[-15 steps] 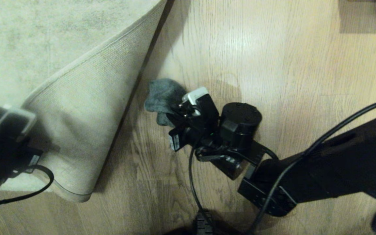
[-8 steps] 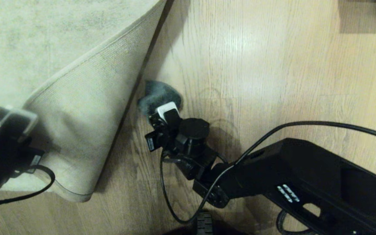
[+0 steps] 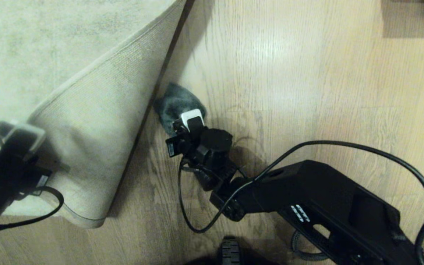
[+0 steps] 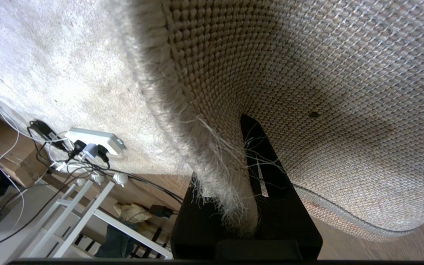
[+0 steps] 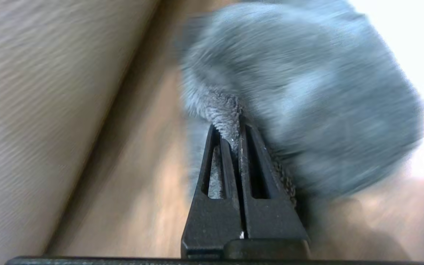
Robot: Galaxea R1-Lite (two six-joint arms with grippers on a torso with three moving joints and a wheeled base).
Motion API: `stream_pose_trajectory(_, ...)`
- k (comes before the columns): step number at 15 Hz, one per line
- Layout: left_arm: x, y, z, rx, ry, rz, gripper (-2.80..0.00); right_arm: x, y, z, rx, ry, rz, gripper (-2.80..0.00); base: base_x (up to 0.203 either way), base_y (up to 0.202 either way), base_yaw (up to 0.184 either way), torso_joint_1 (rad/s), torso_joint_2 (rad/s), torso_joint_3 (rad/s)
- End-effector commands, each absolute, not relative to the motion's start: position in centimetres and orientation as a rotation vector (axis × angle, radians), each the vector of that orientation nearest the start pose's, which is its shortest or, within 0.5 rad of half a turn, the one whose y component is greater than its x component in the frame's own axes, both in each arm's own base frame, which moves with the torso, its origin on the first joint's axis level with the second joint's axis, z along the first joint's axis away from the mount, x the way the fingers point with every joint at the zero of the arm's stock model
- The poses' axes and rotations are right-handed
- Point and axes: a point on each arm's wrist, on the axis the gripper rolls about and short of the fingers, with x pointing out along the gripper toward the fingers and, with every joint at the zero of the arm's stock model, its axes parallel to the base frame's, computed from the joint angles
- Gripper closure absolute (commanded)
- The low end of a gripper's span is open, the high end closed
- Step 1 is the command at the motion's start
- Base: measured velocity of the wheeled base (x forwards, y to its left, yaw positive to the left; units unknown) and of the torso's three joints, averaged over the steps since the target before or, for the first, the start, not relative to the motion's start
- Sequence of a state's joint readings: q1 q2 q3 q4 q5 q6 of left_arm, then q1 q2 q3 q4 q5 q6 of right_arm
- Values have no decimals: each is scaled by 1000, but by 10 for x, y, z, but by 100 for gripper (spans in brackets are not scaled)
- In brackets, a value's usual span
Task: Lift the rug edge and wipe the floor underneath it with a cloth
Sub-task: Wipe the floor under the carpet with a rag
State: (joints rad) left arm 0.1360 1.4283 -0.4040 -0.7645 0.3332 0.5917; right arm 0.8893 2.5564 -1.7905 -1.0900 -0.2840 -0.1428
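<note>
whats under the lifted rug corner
Bare floor, in shadow beside the rug edge; the cloth sits at the fold. Floor further under the flap is hidden.

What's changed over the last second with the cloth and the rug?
The right gripper, shut on the cloth, pushed it across the floor toward the lifted rug edge. The left gripper kept the rug edge pinched and raised.
</note>
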Motion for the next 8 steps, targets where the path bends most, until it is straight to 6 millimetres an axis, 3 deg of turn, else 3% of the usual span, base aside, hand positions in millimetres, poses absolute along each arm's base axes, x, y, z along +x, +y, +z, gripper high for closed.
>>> stream_pose_trajectory(1, 208, 36, 160, 607, 394, 378, 0, 354, 392, 142, 59, -354, 527, 0, 0, 0, 0, 0, 0, 0)
stream_pose_trajectory(4, 208, 36, 160, 607, 396, 378, 0, 371, 370, 169, 58, -402, 470, 0, 0, 0, 0, 0, 0, 0)
stream_pose_trajectory(8, 208, 36, 160, 607, 396, 378, 0, 372, 354, 200, 69, -439, 440, 0, 0, 0, 0, 0, 0, 0)
